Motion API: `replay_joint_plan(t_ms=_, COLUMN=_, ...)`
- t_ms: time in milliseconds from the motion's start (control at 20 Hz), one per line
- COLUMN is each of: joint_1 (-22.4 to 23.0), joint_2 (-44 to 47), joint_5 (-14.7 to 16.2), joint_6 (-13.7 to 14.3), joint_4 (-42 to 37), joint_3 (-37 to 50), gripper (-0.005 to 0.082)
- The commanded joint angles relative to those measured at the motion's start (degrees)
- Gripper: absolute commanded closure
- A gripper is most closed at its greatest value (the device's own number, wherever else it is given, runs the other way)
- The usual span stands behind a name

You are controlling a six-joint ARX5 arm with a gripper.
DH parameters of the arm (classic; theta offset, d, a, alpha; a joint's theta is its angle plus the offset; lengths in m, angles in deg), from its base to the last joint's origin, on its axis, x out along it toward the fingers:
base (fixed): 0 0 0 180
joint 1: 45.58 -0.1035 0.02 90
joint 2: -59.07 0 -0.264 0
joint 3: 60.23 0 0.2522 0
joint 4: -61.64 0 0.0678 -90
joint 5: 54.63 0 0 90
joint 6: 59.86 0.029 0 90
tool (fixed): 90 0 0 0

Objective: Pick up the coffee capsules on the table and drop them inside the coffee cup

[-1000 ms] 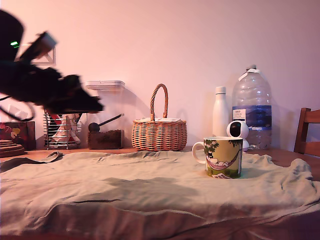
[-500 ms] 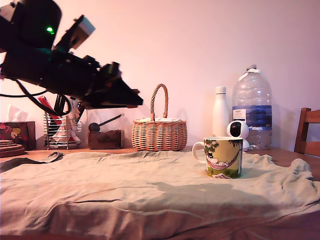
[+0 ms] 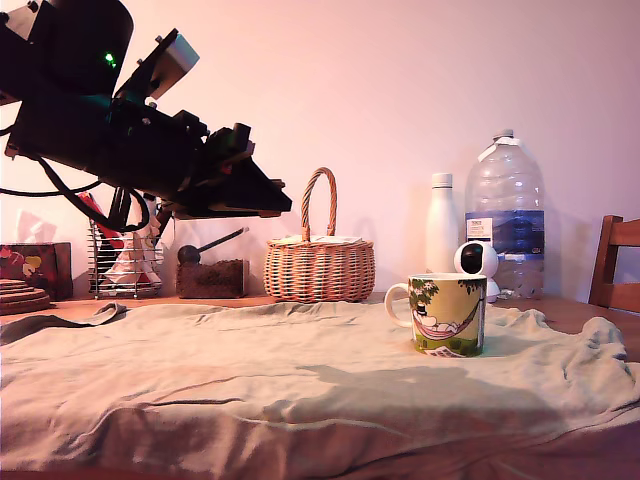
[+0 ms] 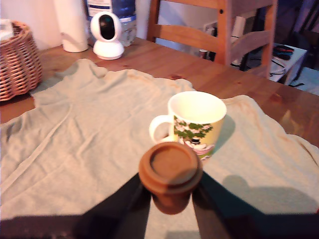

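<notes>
the gripper [image 4: 169,201] is closed on the capsule [image 4: 170,174], pinching its tapered body below the rim, high above the cloth [image 3: 300,380]. light, thin-walled, probably crushable. the cup [image 3: 446,314] stands right in the exterior view.

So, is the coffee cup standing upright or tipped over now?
Upright. The coffee cup stands on its base on the cloth, and in the wrist view its round mouth opens upward.
</notes>
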Motion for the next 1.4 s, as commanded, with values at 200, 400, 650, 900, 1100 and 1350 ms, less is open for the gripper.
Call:
replay_joint_plan(t_ms=200, joint_1=1.8, joint_2=-0.8, joint_5=-0.8, joint_6=-0.6, joint_4=0.2, joint_3=-3.8, gripper=0.0577)
replay_joint_plan(t_ms=400, joint_1=3.0, joint_2=-0.6, joint_5=-1.8, joint_6=-0.5, joint_4=0.0, joint_3=-5.7, gripper=0.0577)
replay_joint_plan(t_ms=650, joint_1=4.6, joint_2=2.7, joint_5=-1.9, joint_6=-0.6, joint_4=0.6, joint_3=-10.6, gripper=0.0577)
replay_joint_plan(t_ms=900, joint_1=6.4, joint_2=8.4, joint_5=-1.9, joint_6=-0.4, joint_4=5.9, joint_3=-19.1, gripper=0.0576)
replay_joint_plan(t_ms=1100, joint_1=6.9, joint_2=12.3, joint_5=-1.4, joint_6=-0.4, joint_4=11.6, joint_3=-25.7, gripper=0.0576)
replay_joint_plan(t_ms=1350, joint_1=7.6, joint_2=17.1, joint_5=-1.4, joint_6=-0.4, joint_4=17.6, joint_3=-33.1, gripper=0.0576)
